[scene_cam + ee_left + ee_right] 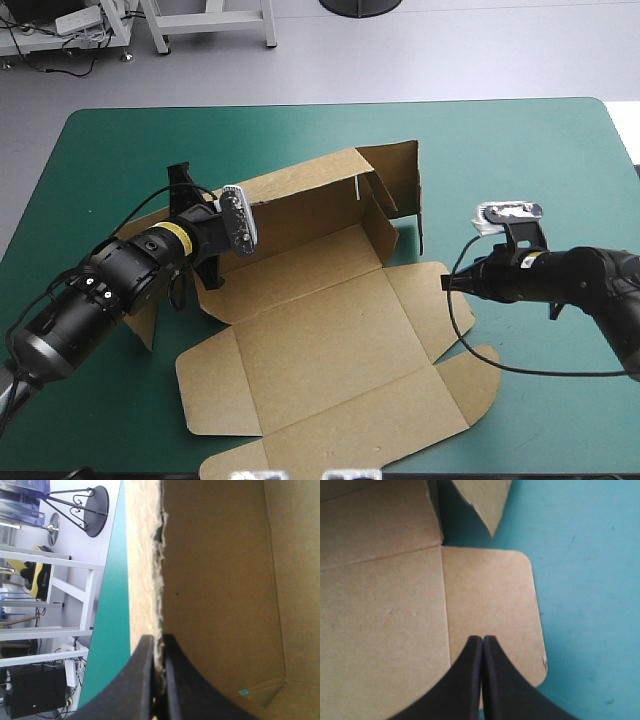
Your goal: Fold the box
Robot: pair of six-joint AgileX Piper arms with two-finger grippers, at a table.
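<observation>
Left tool (159,639) pinching box (220,580) edge, right tool (483,639) pressed together, teal-green cover (590,580) beside

One box (330,340), one teal-green table (520,150) and two pincers: the left pincer (157,640) and the right pincer (483,639).

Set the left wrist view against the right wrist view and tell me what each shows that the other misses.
Only the left wrist view: the left gripper shut on the ragged edge of a raised wall of the box. Only the right wrist view: the right gripper shut on nothing, over a rounded flap lying flat, with a pointed flap corner ahead. Both: brown board and a stretch of the teal-green cover.
</observation>
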